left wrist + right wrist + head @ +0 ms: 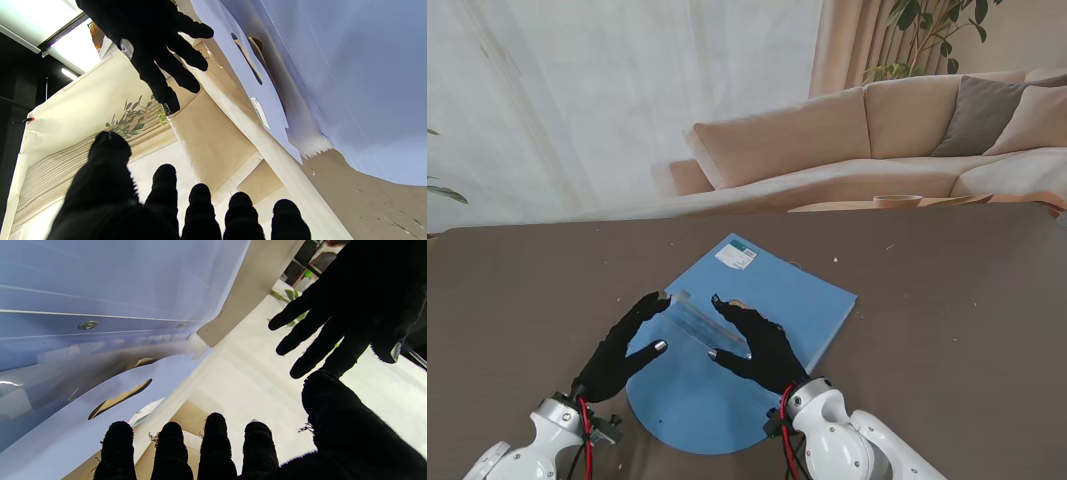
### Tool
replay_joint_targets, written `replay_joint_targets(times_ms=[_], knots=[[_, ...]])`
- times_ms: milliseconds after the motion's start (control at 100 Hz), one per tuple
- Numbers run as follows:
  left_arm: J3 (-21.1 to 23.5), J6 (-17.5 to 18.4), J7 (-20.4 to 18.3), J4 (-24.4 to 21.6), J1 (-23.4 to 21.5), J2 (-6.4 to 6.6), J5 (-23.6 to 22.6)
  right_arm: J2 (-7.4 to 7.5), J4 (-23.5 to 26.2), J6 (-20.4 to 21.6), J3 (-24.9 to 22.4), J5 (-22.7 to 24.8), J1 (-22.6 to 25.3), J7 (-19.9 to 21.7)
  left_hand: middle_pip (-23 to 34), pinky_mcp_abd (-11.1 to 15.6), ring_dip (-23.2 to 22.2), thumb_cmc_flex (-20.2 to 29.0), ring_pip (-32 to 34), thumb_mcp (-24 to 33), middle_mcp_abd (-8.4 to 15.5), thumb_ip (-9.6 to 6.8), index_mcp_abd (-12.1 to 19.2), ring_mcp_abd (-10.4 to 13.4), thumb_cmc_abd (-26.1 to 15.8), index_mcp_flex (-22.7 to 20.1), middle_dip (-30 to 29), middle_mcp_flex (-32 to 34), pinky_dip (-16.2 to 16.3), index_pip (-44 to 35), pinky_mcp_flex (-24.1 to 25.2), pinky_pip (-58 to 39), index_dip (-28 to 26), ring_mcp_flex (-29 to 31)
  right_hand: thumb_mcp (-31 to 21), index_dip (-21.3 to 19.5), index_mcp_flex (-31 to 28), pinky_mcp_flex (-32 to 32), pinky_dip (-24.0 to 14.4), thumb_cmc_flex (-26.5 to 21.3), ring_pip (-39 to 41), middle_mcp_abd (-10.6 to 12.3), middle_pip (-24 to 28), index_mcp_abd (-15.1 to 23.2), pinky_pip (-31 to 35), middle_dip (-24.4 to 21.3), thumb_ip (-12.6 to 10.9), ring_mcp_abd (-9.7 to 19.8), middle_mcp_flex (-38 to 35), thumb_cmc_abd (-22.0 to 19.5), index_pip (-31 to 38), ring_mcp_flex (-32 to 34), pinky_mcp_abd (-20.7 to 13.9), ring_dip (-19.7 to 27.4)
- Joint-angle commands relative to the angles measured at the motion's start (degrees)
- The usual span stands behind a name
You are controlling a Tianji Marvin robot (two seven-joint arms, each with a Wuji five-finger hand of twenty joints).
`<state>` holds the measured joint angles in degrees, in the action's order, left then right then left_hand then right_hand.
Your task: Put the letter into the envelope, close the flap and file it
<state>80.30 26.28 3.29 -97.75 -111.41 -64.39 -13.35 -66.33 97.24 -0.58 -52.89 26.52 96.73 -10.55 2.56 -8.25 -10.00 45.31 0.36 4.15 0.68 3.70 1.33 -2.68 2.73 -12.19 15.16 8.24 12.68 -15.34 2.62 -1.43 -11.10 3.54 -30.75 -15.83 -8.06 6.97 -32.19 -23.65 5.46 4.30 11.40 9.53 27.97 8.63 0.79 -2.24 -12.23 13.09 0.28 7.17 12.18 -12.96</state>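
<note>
Both black-gloved hands hover over the blue envelope point(742, 345), the left hand point(622, 347) at its left edge and the right hand point(757, 345) above its middle, fingers spread and holding nothing. Lying flat on the brown desk point(527, 290), the envelope has its rounded flap point(692, 405) open, nearest the robot; a white label point(736, 257) marks its far corner.

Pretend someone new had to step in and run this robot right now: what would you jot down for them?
Left hand: open, fingers spread, holding nothing, at the left edge of the blue envelope.
Right hand: open, holding nothing, over the envelope's middle.
The envelope lies on the brown table, with a white label at its far corner and a clear strip between the hands.
No letter can be made out in any view; it may be inside the envelope or out of sight.
Done: cannot tell.
Left: close the envelope's open flap and file it.
</note>
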Motion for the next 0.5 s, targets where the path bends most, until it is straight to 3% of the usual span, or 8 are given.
replay_joint_targets(times_ms=[0, 490], knots=[[0.20, -0.10, -0.58, -0.48, 0.09, -0.50, -0.28, 0.03, 0.30, 0.57, 0.25, -0.38, 0.19, 0.53, -1.61, 3.01, 1.44, 0.76, -0.96, -1.50, 2.65, -1.01, 1.89, 2.34, -2.60, 3.14, 0.05, -1.32, -1.52, 0.14, -0.12, 1.50, 0.54, -1.68, 1.37, -0.50, -0.62, 0.79, -0.76, 1.57, -1.09, 2.06, -1.11, 1.72, -1.77, -0.92, -1.05, 2.93, 1.74, -1.00, -2.12, -1.97, -2.34, 0.98], [0.93, 0.92, -1.20, -0.36, -0.40, -0.42, 0.71, -0.29, -0.77, 0.69, 1.28, -0.20, -0.80, -0.44, -1.76, 3.29, 2.45, 2.50, -1.14, -1.95, 2.64, -1.23, 1.87, 2.67, -2.49, 3.15, 0.48, -1.32, -2.36, -0.11, -0.23, 1.63, 0.41, -1.68, 2.59, -1.27, -0.65, 0.55, -2.15, 0.49, -1.01, 1.71, -0.64, 1.74, -1.81, -0.58, -1.77, 2.89, 1.62, -1.10, -1.66, -1.81, -2.18, 0.43]])
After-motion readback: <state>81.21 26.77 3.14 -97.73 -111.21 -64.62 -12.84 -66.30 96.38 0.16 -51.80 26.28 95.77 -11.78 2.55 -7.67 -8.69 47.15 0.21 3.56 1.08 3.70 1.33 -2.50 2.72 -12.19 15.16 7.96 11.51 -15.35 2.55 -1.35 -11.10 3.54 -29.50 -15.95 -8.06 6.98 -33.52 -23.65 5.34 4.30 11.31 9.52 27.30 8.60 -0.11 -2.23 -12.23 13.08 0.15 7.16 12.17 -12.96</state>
